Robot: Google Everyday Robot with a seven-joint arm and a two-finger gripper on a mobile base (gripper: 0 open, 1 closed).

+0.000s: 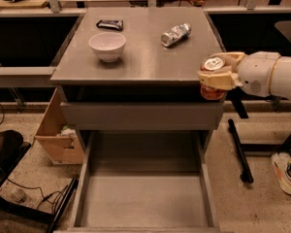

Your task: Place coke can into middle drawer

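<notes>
My gripper point(216, 74) is shut on the coke can point(212, 90), a small red can with a silver top. It holds the can upright in the air just past the front right corner of the cabinet top point(145, 47). The middle drawer point(144, 198) is pulled out below, showing a broad flat grey floor and low side walls. The can is above and to the right of the drawer's opening.
On the cabinet top stand a white bowl point(107, 45), a crushed silver can point(175, 34) lying on its side and a dark snack bar point(110, 24). A cardboard box point(56, 132) sits left of the cabinet. A black stand point(238, 149) and a shoe point(286, 171) are on the right.
</notes>
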